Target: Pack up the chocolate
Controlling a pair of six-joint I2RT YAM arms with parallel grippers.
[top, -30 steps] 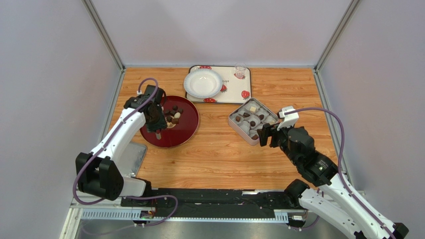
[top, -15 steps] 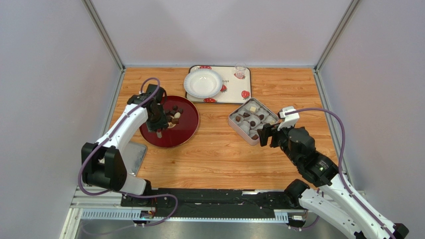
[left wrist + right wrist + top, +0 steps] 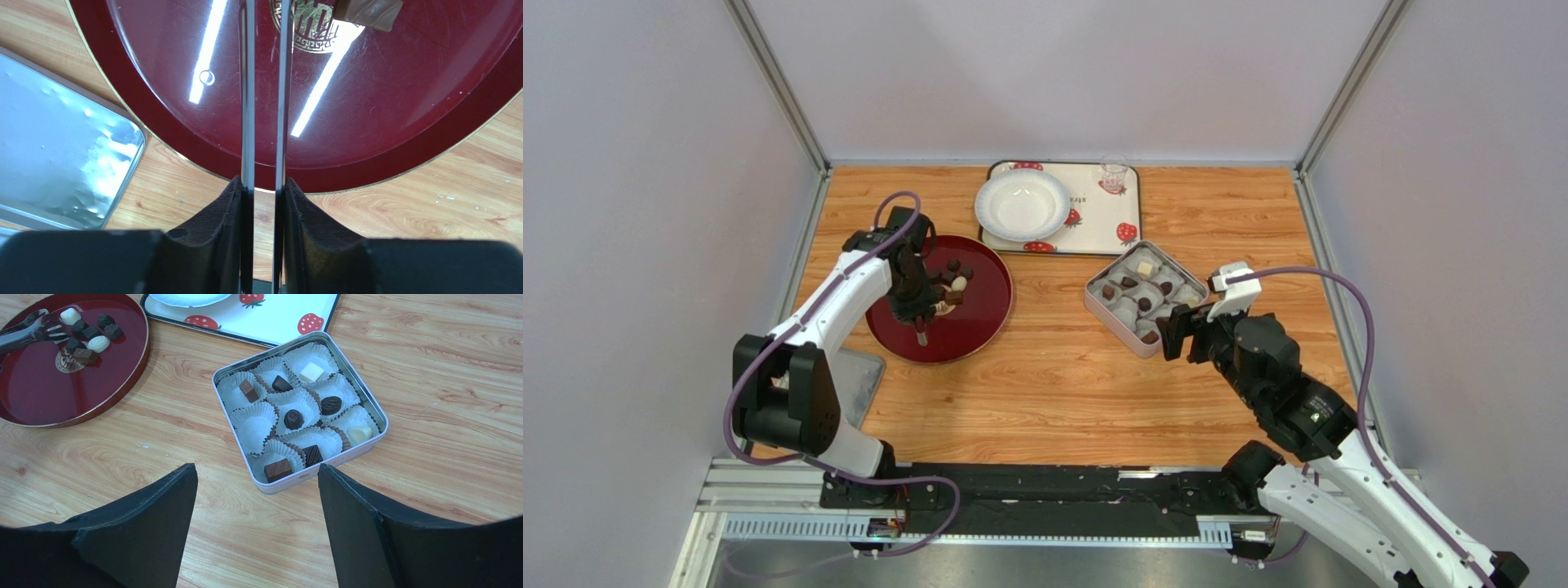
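Several dark and cream chocolates point(image 3: 952, 282) lie on the far part of a round red plate point(image 3: 952, 337); they also show in the right wrist view point(image 3: 92, 337). My left gripper point(image 3: 913, 300) hangs over the plate, shut on metal tongs point(image 3: 247, 92). The blades reach towards a brown piece point(image 3: 368, 9) by the plate's gold emblem. The square tin point(image 3: 1093, 294) holds several chocolates in white paper cups point(image 3: 294, 416). My right gripper point(image 3: 1179, 331) is open and empty just in front of the tin point(image 3: 325, 460).
A strawberry-print tray point(image 3: 1100, 227) at the back carries a white bowl point(image 3: 1022, 203) and a small glass point(image 3: 1114, 175). The tin's lid point(image 3: 844, 386) lies on the table left of the plate, near the left arm's base.
The left arm's elbow has swung nearer its base, and the gripper with the tongs has shifted slightly right over the plate. The right arm has not moved.
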